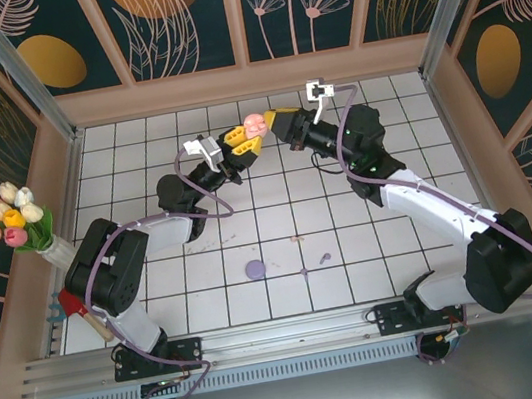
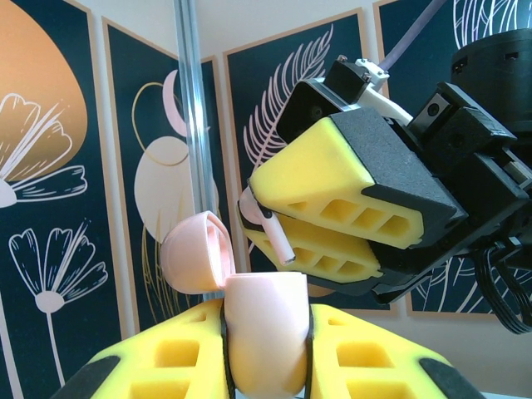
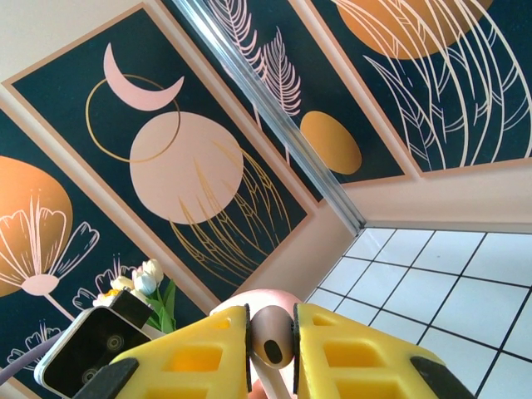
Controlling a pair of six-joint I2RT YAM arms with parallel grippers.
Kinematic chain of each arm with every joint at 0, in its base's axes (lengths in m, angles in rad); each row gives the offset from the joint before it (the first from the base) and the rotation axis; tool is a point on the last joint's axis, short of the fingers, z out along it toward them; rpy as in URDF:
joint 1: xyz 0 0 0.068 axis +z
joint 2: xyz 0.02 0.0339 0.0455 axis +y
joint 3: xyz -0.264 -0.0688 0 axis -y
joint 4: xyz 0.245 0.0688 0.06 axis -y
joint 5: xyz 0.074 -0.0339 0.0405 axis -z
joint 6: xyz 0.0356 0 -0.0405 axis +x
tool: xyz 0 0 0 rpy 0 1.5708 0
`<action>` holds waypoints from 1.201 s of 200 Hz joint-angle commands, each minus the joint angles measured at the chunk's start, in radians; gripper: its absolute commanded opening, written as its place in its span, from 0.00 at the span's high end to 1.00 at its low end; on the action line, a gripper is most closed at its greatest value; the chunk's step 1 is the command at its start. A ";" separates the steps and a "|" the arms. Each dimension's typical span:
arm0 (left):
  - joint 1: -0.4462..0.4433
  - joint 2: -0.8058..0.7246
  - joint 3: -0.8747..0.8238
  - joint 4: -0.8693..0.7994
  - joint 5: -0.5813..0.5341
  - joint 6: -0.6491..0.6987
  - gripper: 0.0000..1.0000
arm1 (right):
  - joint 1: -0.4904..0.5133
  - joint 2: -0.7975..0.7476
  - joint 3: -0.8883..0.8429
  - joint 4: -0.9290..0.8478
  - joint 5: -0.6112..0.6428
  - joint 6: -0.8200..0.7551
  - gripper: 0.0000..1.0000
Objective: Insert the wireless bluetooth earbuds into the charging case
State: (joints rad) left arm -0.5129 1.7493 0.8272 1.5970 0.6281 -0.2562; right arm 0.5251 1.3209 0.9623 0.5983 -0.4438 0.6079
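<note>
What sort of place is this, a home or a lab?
Probably a staged robot test booth: two arms bolted to a metal rail, tiled floor, flower-painted panels all around.

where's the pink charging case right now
In the left wrist view the charging case sits open in the left gripper, just below the earbud pinched in the right gripper.

No text, label, brand, number or sign could be read on any surface. The dark blue painted wall panels (image 3: pixel 75 133) carried only drawn motifs: flowers, feathers, round discs and a crescent.
</note>
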 commanded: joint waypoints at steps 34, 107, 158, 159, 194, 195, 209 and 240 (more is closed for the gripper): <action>-0.009 -0.027 0.004 0.186 0.012 0.005 1.00 | 0.000 0.014 0.040 0.064 -0.031 0.013 0.82; -0.008 -0.020 0.013 0.177 0.012 0.005 1.00 | 0.012 0.024 0.055 0.058 -0.053 0.006 0.83; -0.009 -0.023 0.017 0.175 0.009 0.002 1.00 | 0.016 0.027 0.044 0.052 -0.050 0.003 0.83; -0.009 -0.023 0.018 0.175 0.009 0.002 1.00 | 0.016 0.027 0.043 0.053 -0.049 0.003 0.83; -0.009 -0.027 0.021 0.175 0.010 0.000 1.00 | 0.016 0.032 0.029 0.051 -0.047 0.003 0.83; -0.009 -0.027 0.020 0.175 0.010 0.000 1.00 | 0.016 0.033 0.029 0.051 -0.047 0.003 0.83; -0.009 -0.027 0.021 0.175 0.010 -0.003 1.00 | 0.016 0.036 0.026 0.049 -0.049 0.001 0.83; -0.008 -0.028 0.021 0.175 0.010 -0.003 1.00 | 0.016 0.043 0.019 0.039 -0.047 -0.005 0.83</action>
State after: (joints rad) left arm -0.5129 1.7493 0.8276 1.5967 0.6281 -0.2562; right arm 0.5346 1.3514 0.9798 0.6029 -0.4732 0.6106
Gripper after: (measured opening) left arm 0.235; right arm 0.172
